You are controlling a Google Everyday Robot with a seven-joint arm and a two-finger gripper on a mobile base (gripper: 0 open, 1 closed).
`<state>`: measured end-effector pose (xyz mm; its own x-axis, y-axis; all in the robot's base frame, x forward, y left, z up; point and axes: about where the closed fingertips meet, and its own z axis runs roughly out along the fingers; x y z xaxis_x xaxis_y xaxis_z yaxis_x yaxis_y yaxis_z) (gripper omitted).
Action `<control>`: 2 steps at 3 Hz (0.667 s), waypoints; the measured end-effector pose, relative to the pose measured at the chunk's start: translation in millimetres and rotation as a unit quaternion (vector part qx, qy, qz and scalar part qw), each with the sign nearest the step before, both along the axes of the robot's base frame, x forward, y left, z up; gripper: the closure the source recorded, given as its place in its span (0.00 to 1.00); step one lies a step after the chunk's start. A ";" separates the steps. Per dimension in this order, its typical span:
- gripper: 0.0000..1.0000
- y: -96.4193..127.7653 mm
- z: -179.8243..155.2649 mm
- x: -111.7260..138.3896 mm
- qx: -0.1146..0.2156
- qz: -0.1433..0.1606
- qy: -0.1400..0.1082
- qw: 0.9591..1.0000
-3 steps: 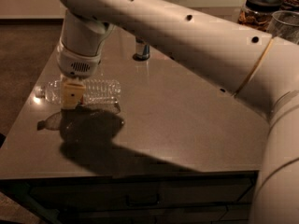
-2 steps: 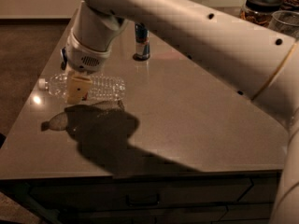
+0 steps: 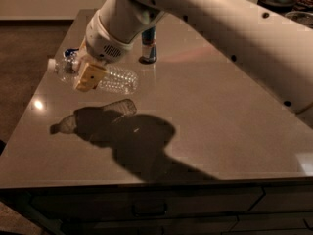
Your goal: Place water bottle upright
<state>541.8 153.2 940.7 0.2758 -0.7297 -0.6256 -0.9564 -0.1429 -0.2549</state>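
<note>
clear water bottle (image 3: 120,80) hangs sideways in our clamped pincer (image 3: 89,76), left of the slim can (image 3: 149,45); we should rotate it cap-up before lowering.

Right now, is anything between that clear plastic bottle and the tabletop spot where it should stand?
Nothing visible does. The gripper holds the clear ribbed plastic water bottle on its side above the grey table; beneath it lies only its shadow. The slim blue-and-silver can stands farther back, out of the path.
</note>
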 end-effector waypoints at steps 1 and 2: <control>1.00 -10.7 21.9 17.8 0.037 -0.018 0.009 0.999; 1.00 -18.4 35.3 31.3 0.073 -0.039 0.029 0.996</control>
<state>573.1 134.9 976.0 0.1827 -0.6473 -0.7400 -0.9768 -0.0337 -0.2116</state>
